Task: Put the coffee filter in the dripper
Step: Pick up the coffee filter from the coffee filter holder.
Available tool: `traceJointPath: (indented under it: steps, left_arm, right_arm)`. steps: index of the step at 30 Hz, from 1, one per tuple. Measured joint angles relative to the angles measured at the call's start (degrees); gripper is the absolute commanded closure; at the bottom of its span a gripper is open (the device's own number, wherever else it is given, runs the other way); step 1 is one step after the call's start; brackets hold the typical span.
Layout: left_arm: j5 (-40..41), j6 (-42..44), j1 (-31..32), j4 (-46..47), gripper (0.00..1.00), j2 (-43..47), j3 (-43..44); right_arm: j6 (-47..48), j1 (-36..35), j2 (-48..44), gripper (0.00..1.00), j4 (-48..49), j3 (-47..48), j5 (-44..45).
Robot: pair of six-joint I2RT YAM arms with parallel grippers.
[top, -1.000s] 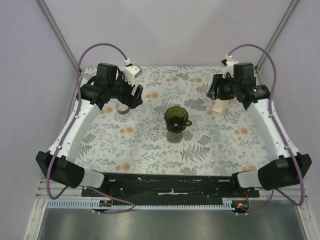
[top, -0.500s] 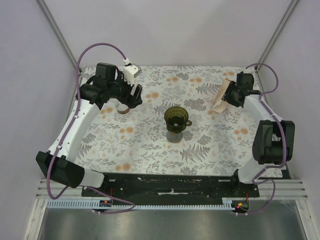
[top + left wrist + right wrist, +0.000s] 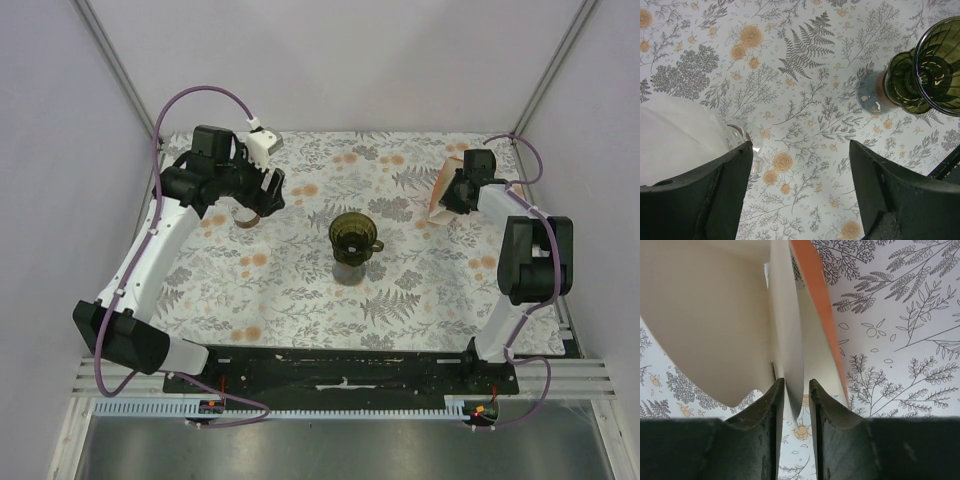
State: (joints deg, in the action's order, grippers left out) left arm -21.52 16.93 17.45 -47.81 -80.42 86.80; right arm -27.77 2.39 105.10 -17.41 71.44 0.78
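Over the last second the right arm has folded back toward the far right of the floral-patterned table (image 3: 300, 290). Its right gripper (image 3: 792, 385) is now closing around a thin pale sheet, which looks to be the thin white paper coffee filter (image 3: 787, 330), at the mouth of the long pale peach packet (image 3: 440, 195), so extraction seems to be under way. The dark olive-green translucent funnel-shaped dripper (image 3: 352, 236) has not moved: it stands upright and empty mid-table, well apart from the filter, while the left gripper (image 3: 800, 145) hangs released.
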Motion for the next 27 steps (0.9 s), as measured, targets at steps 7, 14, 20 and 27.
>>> traceJointPath:
  steps: [7, 14, 20, 27]
  left_arm:
    - [0.0, 0.0, -0.1, -0.1, 0.16, -0.6, 0.0]
    - [-0.6, 0.0, -0.1, -0.2, 0.16, -0.6, 0.0]
    - [-2.2, 0.0, -0.1, -0.3, 0.16, -0.5, 0.0]
    - [-8.7, 0.0, -0.1, -3.0, 0.14, -0.3, 1.4]
  right_arm:
    - [1.2, 0.0, 0.3, 1.0, 0.2, 1.0, -0.7]
    - [7.5, -0.1, -11.0, 1.0, -2.7, -0.8, -0.5]
    - [16.0, -1.3, -29.6, 1.0, -8.0, -0.2, -2.5]
    - [27.6, -9.4, -44.2, 1.0, -13.6, 2.2, -18.4]
